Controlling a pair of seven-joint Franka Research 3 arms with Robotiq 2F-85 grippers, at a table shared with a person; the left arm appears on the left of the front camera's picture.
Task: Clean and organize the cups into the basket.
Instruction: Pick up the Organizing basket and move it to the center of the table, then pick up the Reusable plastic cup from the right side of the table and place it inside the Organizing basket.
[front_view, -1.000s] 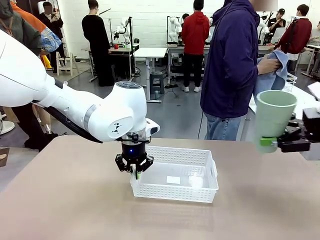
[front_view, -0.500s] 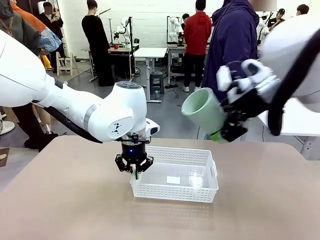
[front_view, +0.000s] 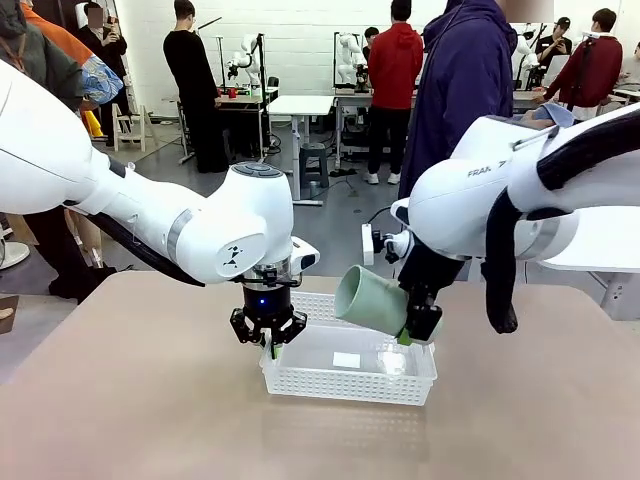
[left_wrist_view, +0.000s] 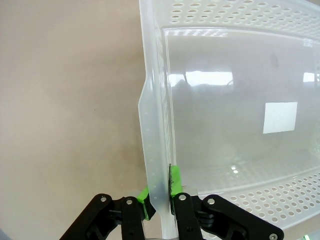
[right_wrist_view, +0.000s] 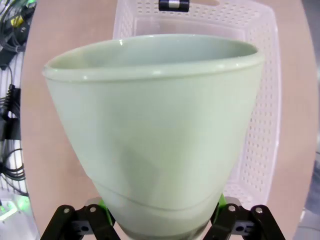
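Observation:
The white mesh basket (front_view: 350, 385) sits mid-table. My left gripper (front_view: 270, 343) points straight down and is shut on the basket's left wall; in the left wrist view the green pads (left_wrist_view: 148, 207) pinch that thin wall (left_wrist_view: 152, 125). My right gripper (front_view: 418, 326) is shut on the base of a pale mint green cup (front_view: 372, 300). The cup hangs tilted on its side just above the basket's right half, mouth facing left. Seen from the right wrist, the cup (right_wrist_view: 155, 125) sits between my right gripper (right_wrist_view: 161, 212) fingers, with the basket (right_wrist_view: 260, 125) below it.
A person in a purple hoodie (front_view: 462, 100) stands at the table's far side, behind my right arm (front_view: 500, 200). My left arm (front_view: 150, 215) crosses the table's left part. Bare tabletop (front_view: 150, 420) lies in front of and beside the basket.
My right arm swung in from the far right and came down over the basket, tipping the mint cup from upright onto its side. The left gripper has stayed on the basket wall.

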